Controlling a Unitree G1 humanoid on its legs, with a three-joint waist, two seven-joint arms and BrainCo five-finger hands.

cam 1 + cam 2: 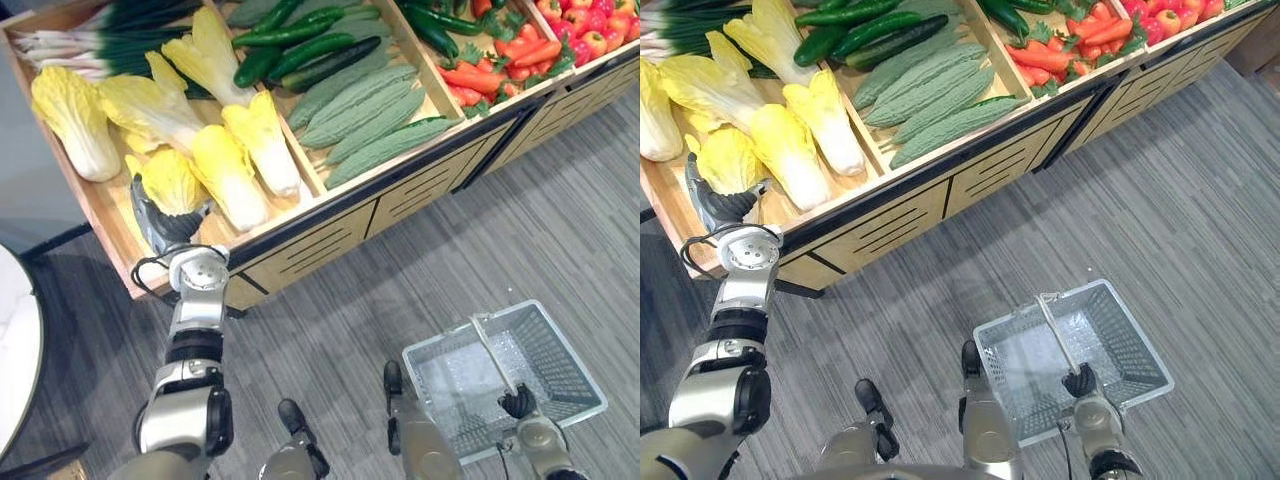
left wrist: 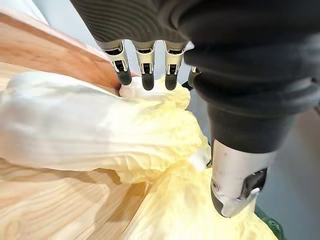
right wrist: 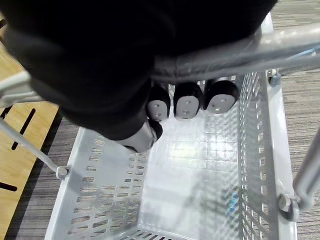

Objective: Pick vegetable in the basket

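A small yellow napa cabbage (image 1: 170,180) lies at the front left corner of the wooden produce shelf (image 1: 330,205). My left hand (image 1: 160,225) reaches over the shelf's front edge onto it. In the left wrist view its fingers (image 2: 145,75) rest fairly straight on the far side of the cabbage (image 2: 100,135), while the thumb (image 2: 232,185) stands apart on the near side. The grey plastic basket (image 1: 560,345) hangs low at the right, empty inside. My right hand (image 1: 518,402) is shut on the basket handle (image 3: 225,55), fingers (image 3: 187,102) curled under it.
More napa cabbages (image 1: 235,170), green onions (image 1: 90,40), cucumbers (image 1: 300,45), bitter gourds (image 1: 370,120), carrots (image 1: 490,70) and red peppers (image 1: 590,25) fill the shelf compartments. A white round table (image 1: 15,340) stands at the far left. Grey carpet (image 1: 500,230) lies between shelf and basket.
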